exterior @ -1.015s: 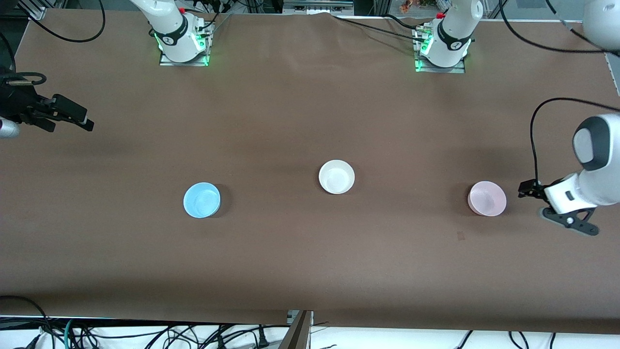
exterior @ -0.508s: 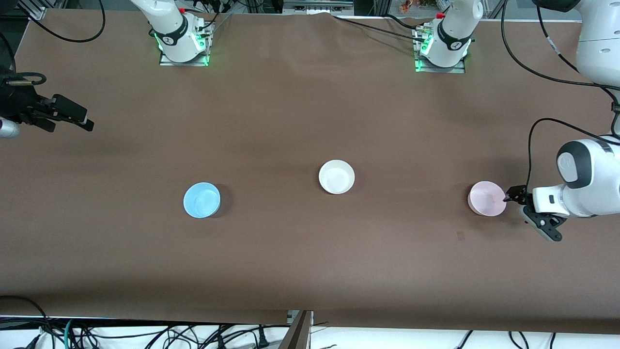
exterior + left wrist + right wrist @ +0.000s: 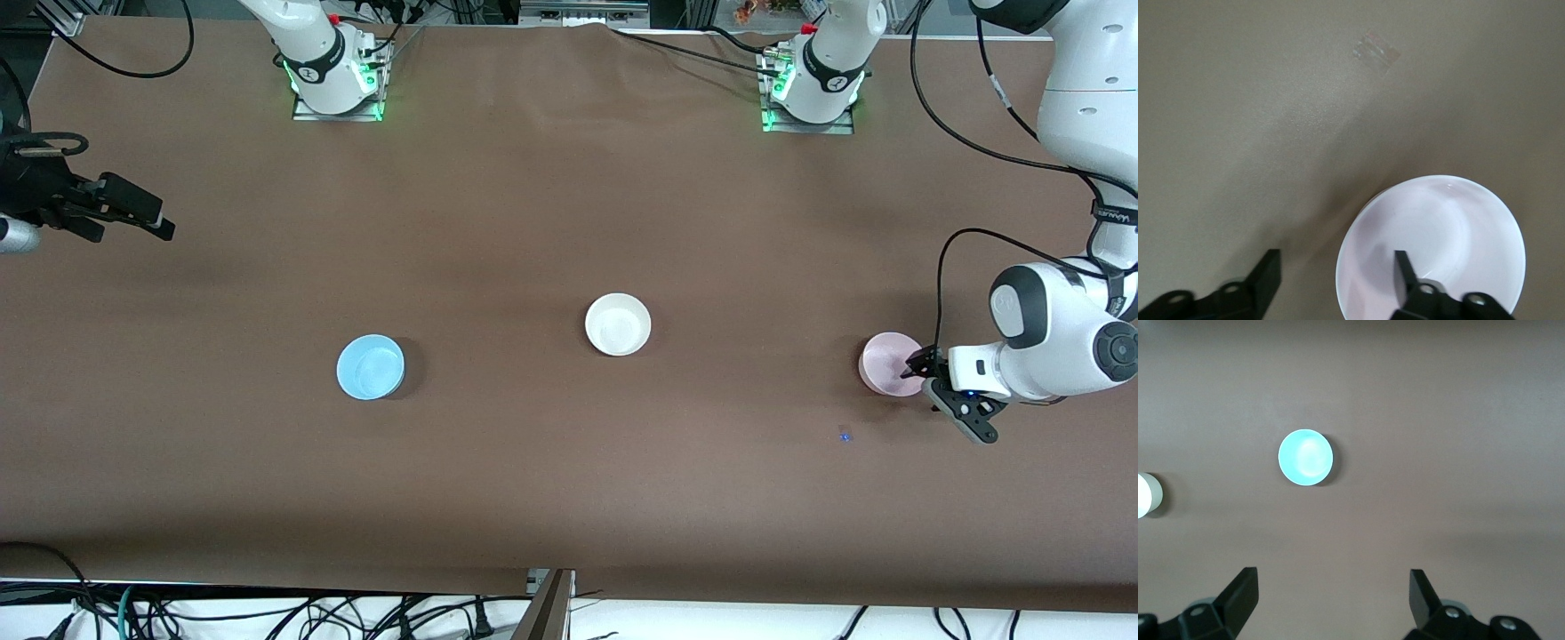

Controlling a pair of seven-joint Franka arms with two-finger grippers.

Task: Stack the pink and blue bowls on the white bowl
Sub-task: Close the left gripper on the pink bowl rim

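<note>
The pale pink bowl [image 3: 887, 363] sits upright on the brown table toward the left arm's end. My left gripper [image 3: 917, 366] is open at its rim. In the left wrist view the left gripper [image 3: 1336, 275] straddles the rim of the pink bowl [image 3: 1445, 233], one finger inside and one outside over the table. The white bowl [image 3: 618, 324] stands mid-table. The sky blue bowl [image 3: 370, 366] stands toward the right arm's end. My right gripper [image 3: 133, 218] waits open high over that end; in the right wrist view the right gripper [image 3: 1331, 595] is empty, with the blue bowl [image 3: 1305, 457] and the white bowl [image 3: 1145, 495] far below.
A small piece of clear tape [image 3: 1376, 52] lies on the table near the pink bowl, nearer to the front camera. The two arm bases [image 3: 333, 80] [image 3: 813, 84] stand along the table's edge farthest from the front camera. Cables hang below the edge nearest to it.
My left arm has swung in toward the pink bowl, bringing its open gripper from beside the bowl onto its rim. The right arm and all three bowls have not moved.
</note>
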